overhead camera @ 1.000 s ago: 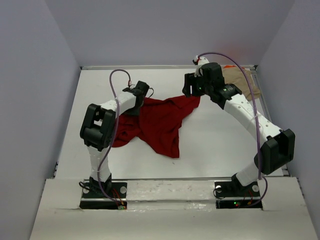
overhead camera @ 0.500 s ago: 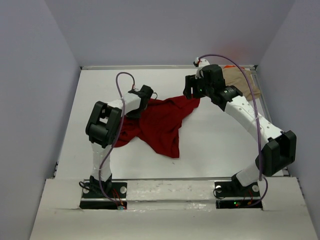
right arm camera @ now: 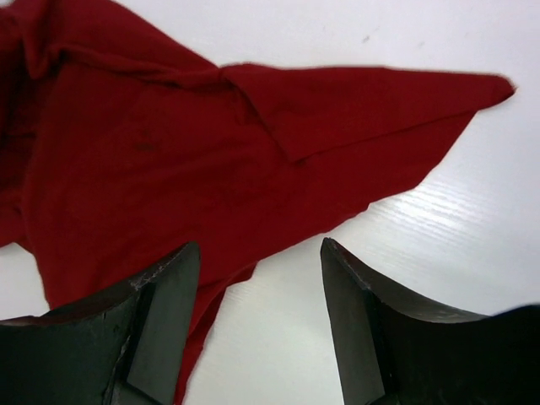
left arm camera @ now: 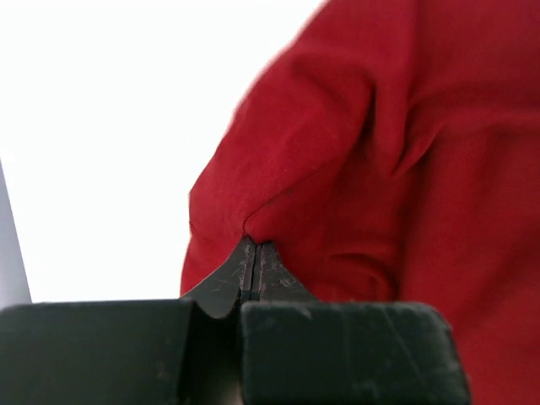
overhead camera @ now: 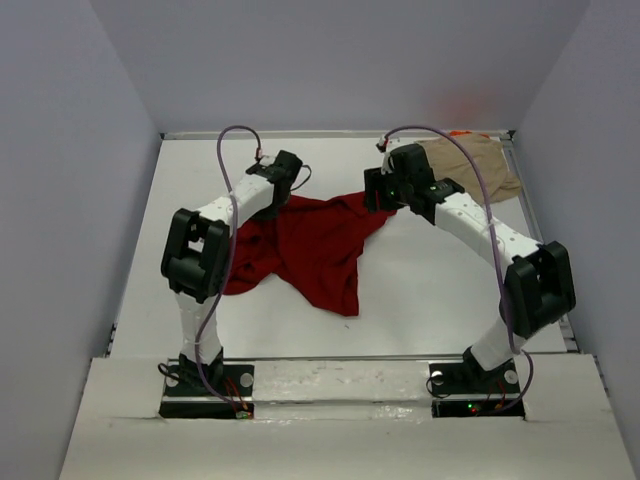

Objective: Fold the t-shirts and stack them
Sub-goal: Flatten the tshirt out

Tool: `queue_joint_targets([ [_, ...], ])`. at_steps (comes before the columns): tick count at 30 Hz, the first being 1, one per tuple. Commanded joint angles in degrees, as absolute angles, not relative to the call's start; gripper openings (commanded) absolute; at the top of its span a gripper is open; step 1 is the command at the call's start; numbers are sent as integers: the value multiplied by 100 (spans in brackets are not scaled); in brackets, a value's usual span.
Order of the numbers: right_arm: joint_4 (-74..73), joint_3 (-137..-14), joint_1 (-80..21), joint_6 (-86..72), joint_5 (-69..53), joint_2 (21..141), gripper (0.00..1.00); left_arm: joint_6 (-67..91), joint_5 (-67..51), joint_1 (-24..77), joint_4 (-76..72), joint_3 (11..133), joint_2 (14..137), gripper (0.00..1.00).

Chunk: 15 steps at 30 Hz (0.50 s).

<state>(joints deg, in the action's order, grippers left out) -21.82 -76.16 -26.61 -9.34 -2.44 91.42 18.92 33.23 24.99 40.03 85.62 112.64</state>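
left gripper: jaws together, pinching a fold of dark red t-shirt | right gripper: jaws apart, over shirt's far-right edge, holding nothing | shirt crumpled mid-table | tan t-shirt in far-right corner, orange fabric just behind it

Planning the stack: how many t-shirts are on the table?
2: dark red cloth t-shirt mid-table; tan t-shirt, far right corner. An orange fabric sliver behind it may be a third.

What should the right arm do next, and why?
Probably lower the right gripper and close on the dark red shirt edge between its open fingers. The left gripper is shut on a fold at the other side, so a second grip would let both arms spread the crumpled shirt flat.
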Motion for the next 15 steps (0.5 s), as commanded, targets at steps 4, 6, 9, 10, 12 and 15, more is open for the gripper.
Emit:
queue_joint_targets([
  [4, -1767, -7593, -2628, -1011, -650, 9712, 54, 1846, 3867, 2426, 4421, 9395, 10661, 0],
  [6, -1775, -7699, -2628, -1011, -720, 9764, 49, 1811, 3780, 2312, 4543, 9658, 10949, 0],
  [9, -1767, -7778, -2628, -976, -791, 9782, 32, 1723, 3683, 2294, 4536, 9914, 11153, 0],
  [10, -1775, -7796, -2628, -984, -800, 9791, 21, 1670, 3700, 2268, 4544, 10045, 11266, 0],
  [12, -1802, -7813, -2628, -976, -887, 9800, 7, 1626, 3700, 2198, 4596, 10203, 11442, 0],
  [15, -1951, -7884, -2628, -993, -1151, 9782, 0, 1521, 3656, 2004, 4684, 10529, 11769, 0],
])
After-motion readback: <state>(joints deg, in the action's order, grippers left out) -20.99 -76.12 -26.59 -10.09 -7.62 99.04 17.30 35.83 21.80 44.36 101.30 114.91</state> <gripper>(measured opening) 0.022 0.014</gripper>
